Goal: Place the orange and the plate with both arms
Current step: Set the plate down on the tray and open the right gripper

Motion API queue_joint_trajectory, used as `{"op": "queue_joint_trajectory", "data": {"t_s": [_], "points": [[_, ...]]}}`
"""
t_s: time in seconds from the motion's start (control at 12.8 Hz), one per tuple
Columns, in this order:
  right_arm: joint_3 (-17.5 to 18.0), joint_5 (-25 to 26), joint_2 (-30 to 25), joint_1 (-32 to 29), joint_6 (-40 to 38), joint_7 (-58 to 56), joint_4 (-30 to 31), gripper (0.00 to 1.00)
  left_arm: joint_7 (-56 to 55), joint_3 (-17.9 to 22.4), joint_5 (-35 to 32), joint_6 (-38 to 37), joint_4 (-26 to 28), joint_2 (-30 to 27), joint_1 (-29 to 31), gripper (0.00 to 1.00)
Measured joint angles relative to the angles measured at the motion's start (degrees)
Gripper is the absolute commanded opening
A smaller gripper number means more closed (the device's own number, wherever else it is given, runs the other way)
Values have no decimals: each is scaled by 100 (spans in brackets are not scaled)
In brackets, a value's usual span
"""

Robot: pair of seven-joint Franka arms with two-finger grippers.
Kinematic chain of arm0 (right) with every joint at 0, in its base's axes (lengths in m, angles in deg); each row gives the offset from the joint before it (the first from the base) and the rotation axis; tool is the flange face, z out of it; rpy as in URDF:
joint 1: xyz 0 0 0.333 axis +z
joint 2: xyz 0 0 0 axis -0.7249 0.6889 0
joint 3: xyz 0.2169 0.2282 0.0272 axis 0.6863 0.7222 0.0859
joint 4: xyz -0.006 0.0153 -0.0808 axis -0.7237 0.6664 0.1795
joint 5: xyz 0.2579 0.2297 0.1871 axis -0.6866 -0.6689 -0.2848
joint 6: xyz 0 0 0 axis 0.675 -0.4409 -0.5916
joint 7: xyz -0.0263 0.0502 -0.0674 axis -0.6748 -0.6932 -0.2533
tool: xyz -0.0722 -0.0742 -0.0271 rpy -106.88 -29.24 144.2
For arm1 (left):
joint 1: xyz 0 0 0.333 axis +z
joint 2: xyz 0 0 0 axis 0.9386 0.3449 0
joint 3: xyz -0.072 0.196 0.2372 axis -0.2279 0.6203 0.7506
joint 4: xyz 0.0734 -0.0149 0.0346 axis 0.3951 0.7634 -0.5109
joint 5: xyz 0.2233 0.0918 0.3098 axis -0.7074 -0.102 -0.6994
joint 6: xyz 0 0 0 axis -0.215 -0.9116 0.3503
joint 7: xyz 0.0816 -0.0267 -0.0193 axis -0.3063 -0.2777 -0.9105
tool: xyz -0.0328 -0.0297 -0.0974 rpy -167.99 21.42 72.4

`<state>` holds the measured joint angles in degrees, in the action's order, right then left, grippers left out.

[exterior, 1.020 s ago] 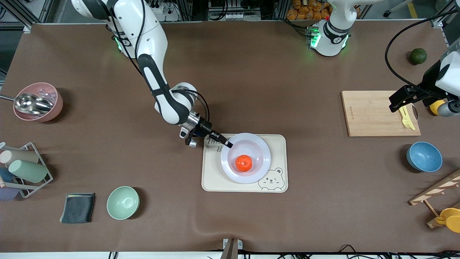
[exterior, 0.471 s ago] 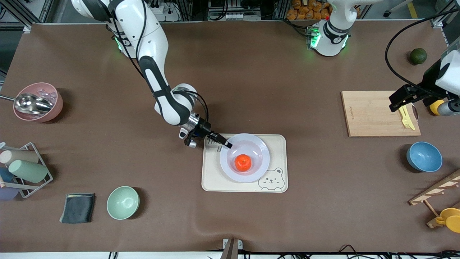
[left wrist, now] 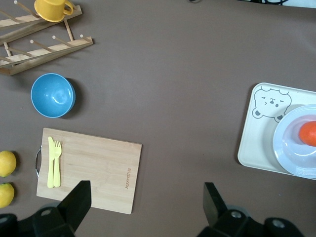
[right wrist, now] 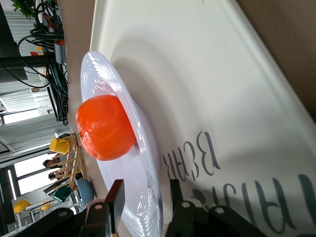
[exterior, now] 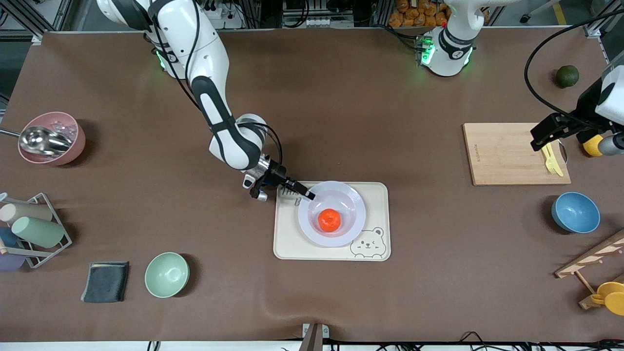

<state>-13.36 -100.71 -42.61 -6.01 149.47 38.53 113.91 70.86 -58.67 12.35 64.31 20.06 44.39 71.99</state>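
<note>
One orange (exterior: 329,220) sat in the plate (exterior: 310,229) on the tray (exterior: 287,246). My right gripper (exterior: 309,196) straddled the plate's rim, jaws slightly parted; my left gripper (left wrist: 145,210) waited over the board (exterior: 502,156), jaws released.

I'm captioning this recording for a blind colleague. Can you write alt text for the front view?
The orange sits in the plate, which rests on a cream bear-print tray mid-table. The right gripper is at the plate's rim with its jaws parted around it. The left gripper waits open above a wooden cutting board.
</note>
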Motion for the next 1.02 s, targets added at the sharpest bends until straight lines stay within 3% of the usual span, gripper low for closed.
{"op": "queue_joint_trajectory", "data": {"t_s": [0.39, 0.71, 1.02], "points": [[-2, 141, 0, -3, 78, 137, -16, 44, 0, 6, 0, 0, -7, -5, 1, 100], [-2, 903, -1, -3, 136, 1115, -47, 49, 0, 12, 0, 0, -11, -5, 19, 100], [-12, 1302, -1, -16, 219, 1567, -84, 49, 0, 11, 0, 0, -11, -5, 19, 100]]}}
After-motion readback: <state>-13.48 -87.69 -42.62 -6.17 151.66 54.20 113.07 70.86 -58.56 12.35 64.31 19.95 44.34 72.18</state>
